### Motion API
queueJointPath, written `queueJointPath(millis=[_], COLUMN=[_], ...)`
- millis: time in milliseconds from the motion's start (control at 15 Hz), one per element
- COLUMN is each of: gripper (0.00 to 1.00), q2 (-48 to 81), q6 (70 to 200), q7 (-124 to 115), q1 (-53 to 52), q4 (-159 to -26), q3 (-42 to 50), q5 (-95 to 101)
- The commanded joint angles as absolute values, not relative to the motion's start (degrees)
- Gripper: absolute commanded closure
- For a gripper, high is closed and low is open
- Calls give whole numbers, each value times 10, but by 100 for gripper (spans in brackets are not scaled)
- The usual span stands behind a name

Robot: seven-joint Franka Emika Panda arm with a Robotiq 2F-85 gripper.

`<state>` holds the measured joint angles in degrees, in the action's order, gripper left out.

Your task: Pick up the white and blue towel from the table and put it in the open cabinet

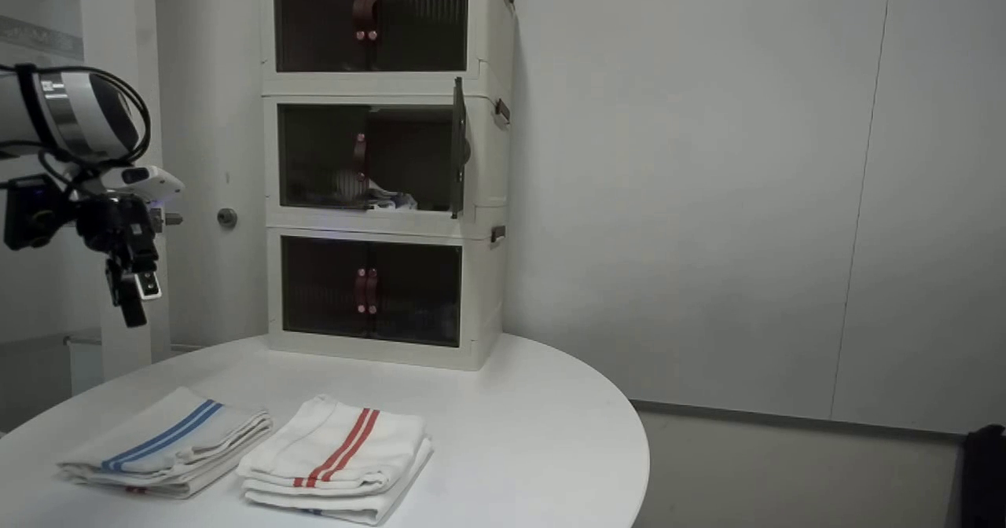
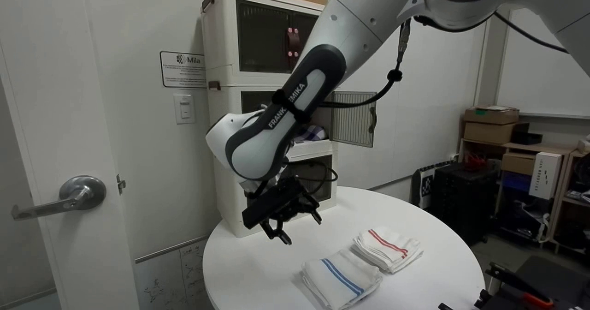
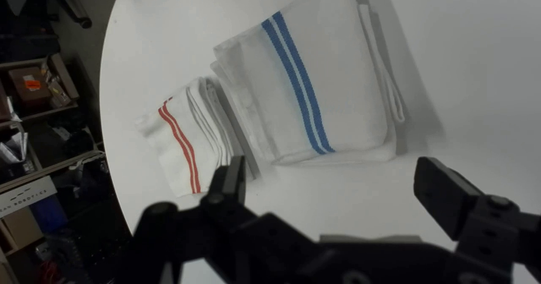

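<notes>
Widest before us spreads the round white tabletop [image 1: 542,434]; at its far edge, in both exterior views, we see the three-tier box tower [image 1: 489,300]. In an exterior view the robot arm [image 2: 364,19] slants down over the tabletop. The cabinet [image 1: 314,218], the tower's middle tier, has one door [image 1: 459,148] swung wide. The white towel with blue stripes [image 3: 308,75] lies folded on the tabletop, well apart from the tower. Just beside it we find the white towel with red stripes [image 3: 190,142], folded too and, in our wrist view, nearer the tabletop's edge. The gripper [image 2: 303,230] hangs above the tabletop, apart from both towels, its fingers [image 3: 444,193] spread wide. Inside the cabinet we make out some white and bluish cloth [image 1: 393,200], partly hidden.
</notes>
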<state>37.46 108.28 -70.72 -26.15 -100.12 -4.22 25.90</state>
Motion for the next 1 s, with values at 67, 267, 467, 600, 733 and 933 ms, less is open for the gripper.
queueJointPath(millis=[67, 267, 467, 600, 733, 933], gripper=[0, 0, 0, 0, 0, 0], q2=[419, 435, 447, 452, 453, 453], q6=[1127, 1162, 1194, 1216, 1229, 1235], q7=[-707, -703, -692, -676, -658, -642], q1=[-268, -266, -262, -256, -251, -250], q4=[-1003, -1010, -1012, -1015, -1018, -1021], q3=[-29, -14, -2, -1, 0, 3], q5=[284, 303, 315, 313, 307, 304])
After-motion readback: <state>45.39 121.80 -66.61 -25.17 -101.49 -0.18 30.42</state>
